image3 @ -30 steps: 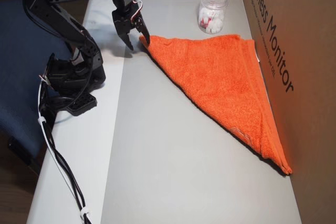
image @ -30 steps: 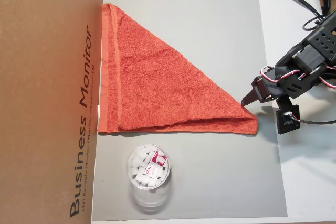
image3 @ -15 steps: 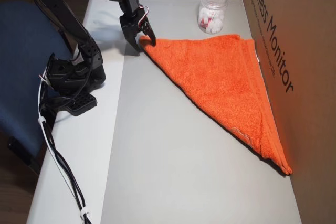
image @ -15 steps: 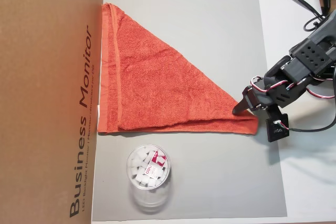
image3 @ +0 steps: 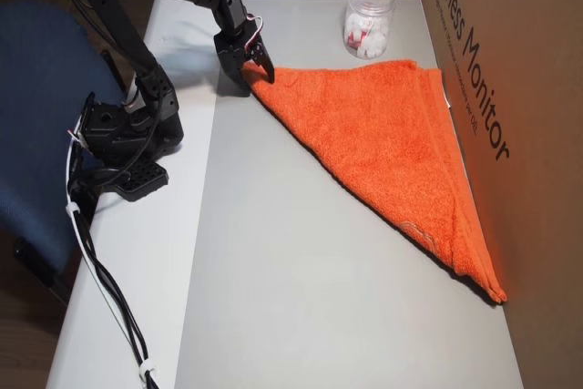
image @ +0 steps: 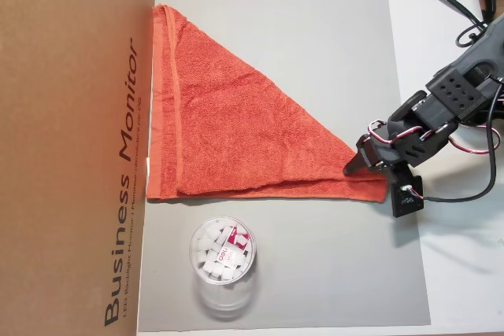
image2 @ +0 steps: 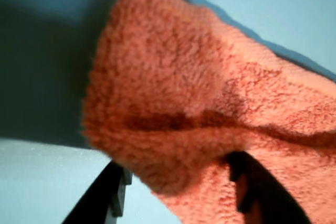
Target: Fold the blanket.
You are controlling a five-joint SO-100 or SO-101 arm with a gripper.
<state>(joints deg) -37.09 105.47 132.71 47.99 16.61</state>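
Wrist view, tool point(image2: 178, 192) spread astride blanket point(image2: 210, 129) corner, seemingly touching, bare mat point(image: 315, 37) beside.

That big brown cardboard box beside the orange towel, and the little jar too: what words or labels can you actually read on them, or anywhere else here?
"Business Monitor": large dark letters running sideways along the cardboard box, also seen in another overhead view.
A line of small print beside it on the box: too small to read.
A red and white label inside the clear plastic jar: too blurred to read.
The blanket and gripper: no readable text.
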